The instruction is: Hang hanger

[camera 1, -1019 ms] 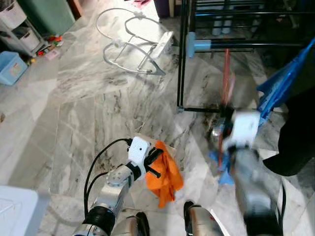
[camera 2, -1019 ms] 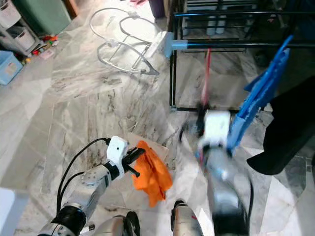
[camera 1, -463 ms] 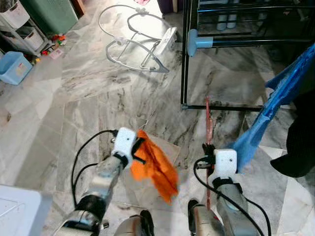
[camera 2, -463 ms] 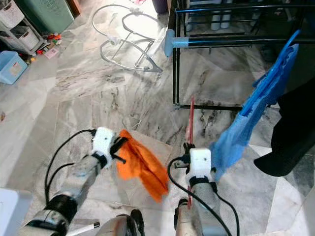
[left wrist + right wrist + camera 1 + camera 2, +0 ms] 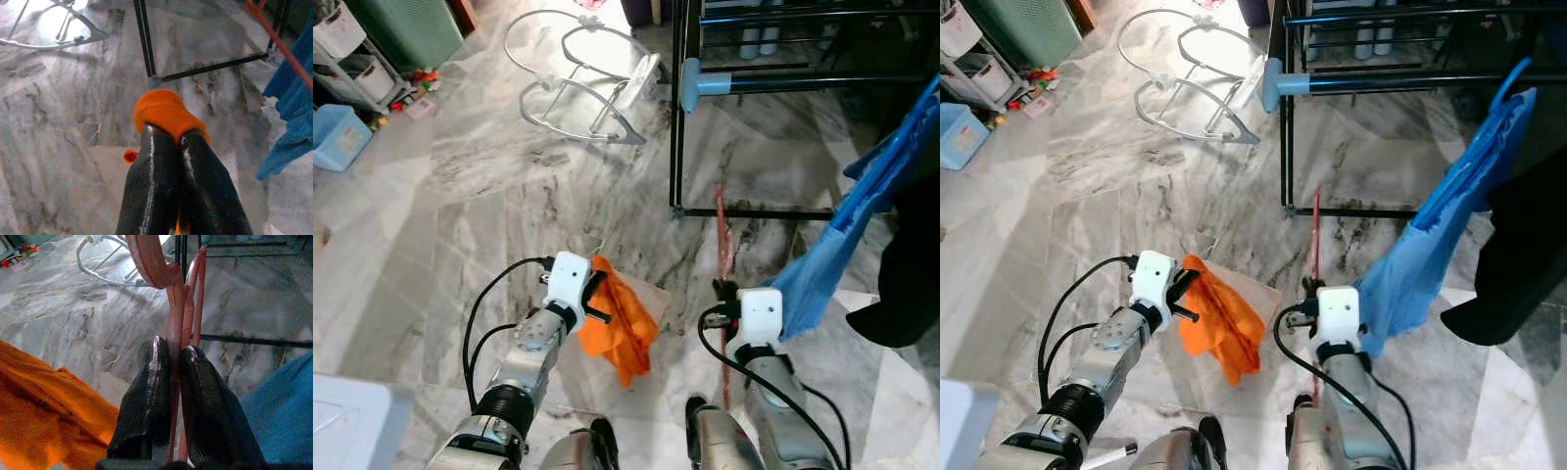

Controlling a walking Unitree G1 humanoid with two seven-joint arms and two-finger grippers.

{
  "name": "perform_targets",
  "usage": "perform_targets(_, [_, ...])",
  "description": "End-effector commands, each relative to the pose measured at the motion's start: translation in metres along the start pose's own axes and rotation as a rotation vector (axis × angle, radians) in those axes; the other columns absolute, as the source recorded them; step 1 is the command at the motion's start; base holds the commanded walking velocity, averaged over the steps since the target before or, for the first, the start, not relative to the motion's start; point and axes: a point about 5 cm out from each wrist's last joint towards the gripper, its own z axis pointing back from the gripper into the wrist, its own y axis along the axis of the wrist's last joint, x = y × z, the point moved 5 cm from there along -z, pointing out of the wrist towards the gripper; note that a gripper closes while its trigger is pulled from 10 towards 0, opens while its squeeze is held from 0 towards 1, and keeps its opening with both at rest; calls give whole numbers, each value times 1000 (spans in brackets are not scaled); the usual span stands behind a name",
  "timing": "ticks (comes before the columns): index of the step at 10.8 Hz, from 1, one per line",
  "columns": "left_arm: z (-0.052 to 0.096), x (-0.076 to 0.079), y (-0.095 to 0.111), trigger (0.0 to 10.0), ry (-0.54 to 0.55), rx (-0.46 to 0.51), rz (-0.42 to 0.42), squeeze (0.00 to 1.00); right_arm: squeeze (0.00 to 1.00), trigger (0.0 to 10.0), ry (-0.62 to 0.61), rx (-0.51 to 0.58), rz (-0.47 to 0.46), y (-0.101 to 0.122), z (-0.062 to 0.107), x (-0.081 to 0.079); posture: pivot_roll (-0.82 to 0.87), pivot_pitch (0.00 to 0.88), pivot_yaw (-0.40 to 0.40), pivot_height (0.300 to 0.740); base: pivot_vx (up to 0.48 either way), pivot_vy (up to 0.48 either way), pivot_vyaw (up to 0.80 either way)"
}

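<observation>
Right tool (image 5: pixel 175 357) clenched on red hanger (image 5: pixel 183 308), left tool (image 5: pixel 177 142) gripping orange cloth (image 5: pixel 164 112)

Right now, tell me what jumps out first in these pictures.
The bright orange cloth hangs low at centre, pinched in the left claw above the marble floor. Beside it, the right claw clamps a red hanger. A blue garment hangs on the right by the black drying rack.

Cloth (image 5: pixel 619 331) left of hanger (image 5: pixel 723 245); rack (image 5: pixel 783 83) ahead.
</observation>
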Motion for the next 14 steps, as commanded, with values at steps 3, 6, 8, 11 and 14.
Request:
perform_targets(3, [-1, -4, 0, 10000, 45, -2, 9, 0, 0, 10000, 43, -22, -25, -3, 0, -12, -303, 208, 133, 740, -265, 0, 0])
perform_targets(6, [2, -6, -4, 10000, 57, -4, 20, 0, 0, 10000, 35, -22, -28, -1, -4, -6, -298, 205, 116, 740, -270, 0, 0])
perform_targets(8, [1, -10, -2, 10000, 76, -3, 23, 0, 0, 10000, 48, -32, -28, -3, -4, -7, -285, 197, 107, 740, -270, 0, 0])
perform_targets(11, [1, -8, -5, 10000, 87, -7, 30, 0, 0, 10000, 90, -68, -37, -10, 0, -9, -293, 179, 84, 740, -273, 0, 0])
perform_targets(14, [3, -3, -15, 10000, 95, -28, 40, 0, 0, 10000, 172, -107, -30, -17, 0, -16, -284, 120, 46, 740, -270, 0, 0])
